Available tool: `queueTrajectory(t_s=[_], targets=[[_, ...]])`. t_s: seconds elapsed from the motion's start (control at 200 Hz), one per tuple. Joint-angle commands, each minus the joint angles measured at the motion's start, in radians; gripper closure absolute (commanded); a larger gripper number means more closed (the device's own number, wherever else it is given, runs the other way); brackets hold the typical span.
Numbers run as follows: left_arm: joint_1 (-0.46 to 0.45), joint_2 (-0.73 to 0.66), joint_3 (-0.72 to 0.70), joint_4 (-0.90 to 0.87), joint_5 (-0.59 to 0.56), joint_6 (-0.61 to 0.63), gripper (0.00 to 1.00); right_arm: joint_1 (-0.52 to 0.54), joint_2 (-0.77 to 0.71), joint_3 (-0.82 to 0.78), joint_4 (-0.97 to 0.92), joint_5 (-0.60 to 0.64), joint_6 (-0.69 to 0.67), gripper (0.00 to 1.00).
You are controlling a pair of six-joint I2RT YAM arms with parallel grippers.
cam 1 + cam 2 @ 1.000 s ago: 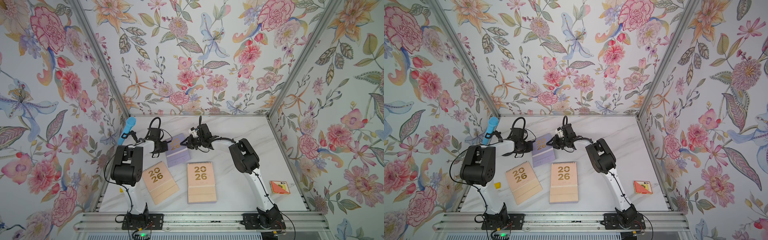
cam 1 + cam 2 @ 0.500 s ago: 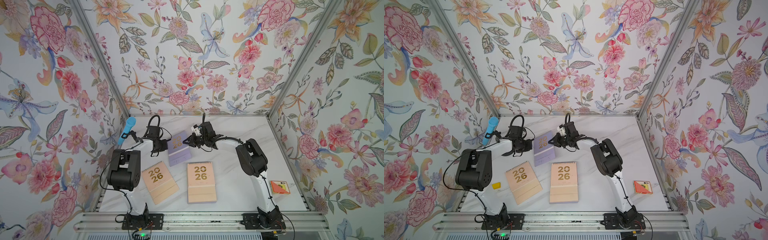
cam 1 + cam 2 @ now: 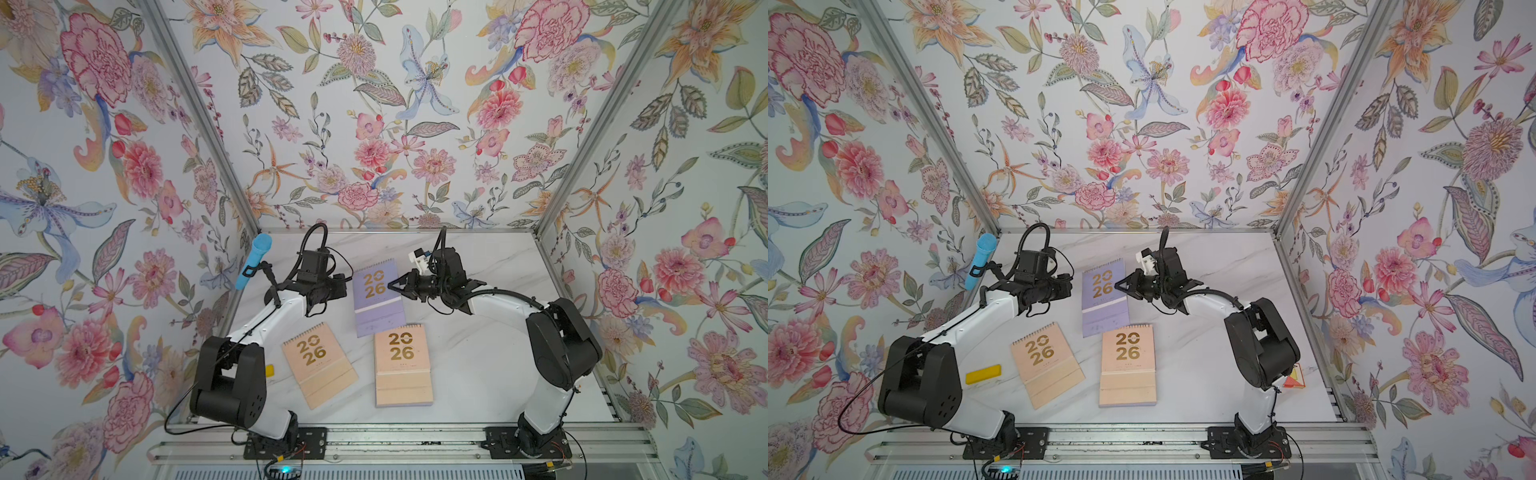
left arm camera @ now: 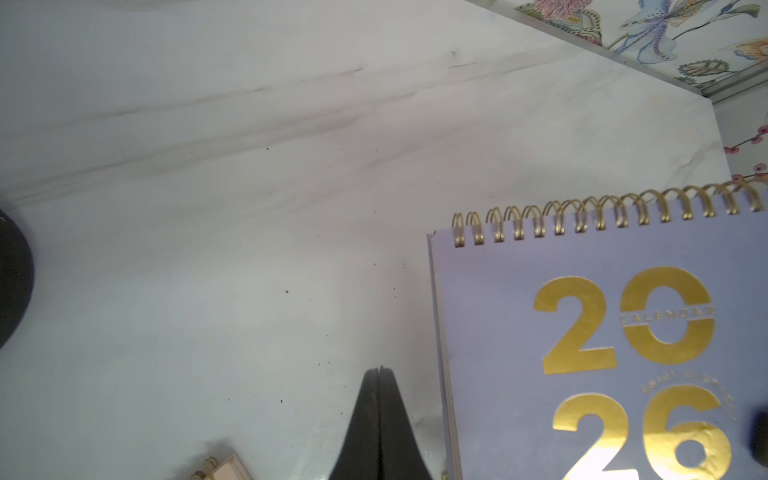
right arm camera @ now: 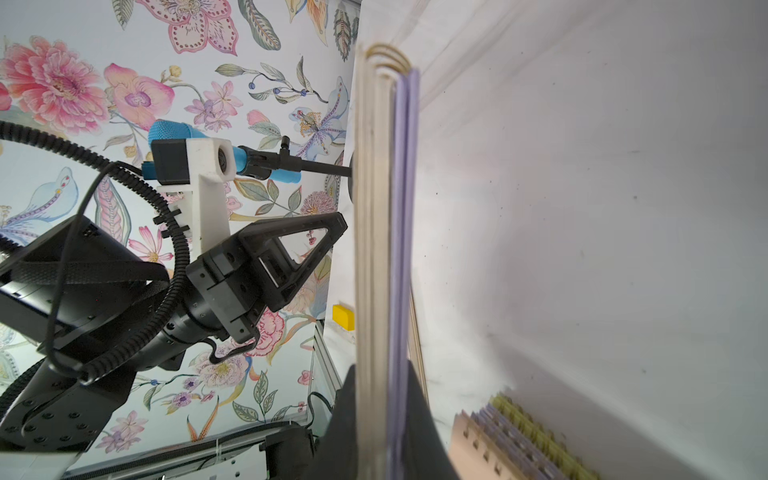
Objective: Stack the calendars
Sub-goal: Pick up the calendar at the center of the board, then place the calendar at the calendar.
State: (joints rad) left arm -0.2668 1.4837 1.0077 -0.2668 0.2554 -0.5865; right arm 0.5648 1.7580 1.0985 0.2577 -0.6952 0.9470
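Observation:
A lavender calendar [image 3: 376, 297] with gold "2026" appears raised a little off the marble table in both top views. My right gripper [image 3: 390, 286] is shut on its right edge; the right wrist view shows the calendar [image 5: 382, 249] edge-on between the fingers. My left gripper [image 3: 344, 289] is shut and empty, just off the calendar's left edge [image 4: 602, 332], with its fingers [image 4: 379, 395] pressed together. A peach calendar [image 3: 318, 363] lies alone at front left. Another peach calendar [image 3: 402, 370] tops a stack [image 5: 519, 440] with lavender and yellow layers beneath.
A small yellow block [image 3: 983, 374] lies near the left arm's base. An orange-red card box [image 3: 1293, 380] peeks out behind the right arm's elbow. A blue microphone [image 3: 253, 266] on a stand is at the back left. Floral walls enclose the table on three sides.
My right gripper has shut on the lavender calendar's edge and carried it to the right. The right elbow swung right. The left gripper stayed shut beside it.

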Motion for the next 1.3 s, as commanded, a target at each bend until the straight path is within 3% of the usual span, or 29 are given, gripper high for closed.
queueTrajectory(t_s=[0.0,0.35,0.59,0.856,1.296], targets=[[-0.045,-0.058,-0.061,0.027,-0.01,-0.069,1.0,-0.003,-0.124,-0.105,0.078,0.004,0.003,0.98],[-0.201,-0.186,-0.254,0.141,-0.042,-0.195,1.0,0.005,-0.477,-0.48,0.094,0.053,0.037,0.98],[-0.304,-0.212,-0.358,0.221,-0.066,-0.264,1.0,0.032,-0.659,-0.636,0.107,0.091,0.078,0.98],[-0.372,-0.196,-0.406,0.263,-0.085,-0.296,1.0,0.076,-0.678,-0.704,0.182,0.11,0.117,0.98],[-0.379,-0.188,-0.454,0.269,-0.1,-0.291,1.0,0.127,-0.612,-0.743,0.305,0.141,0.162,0.98]])
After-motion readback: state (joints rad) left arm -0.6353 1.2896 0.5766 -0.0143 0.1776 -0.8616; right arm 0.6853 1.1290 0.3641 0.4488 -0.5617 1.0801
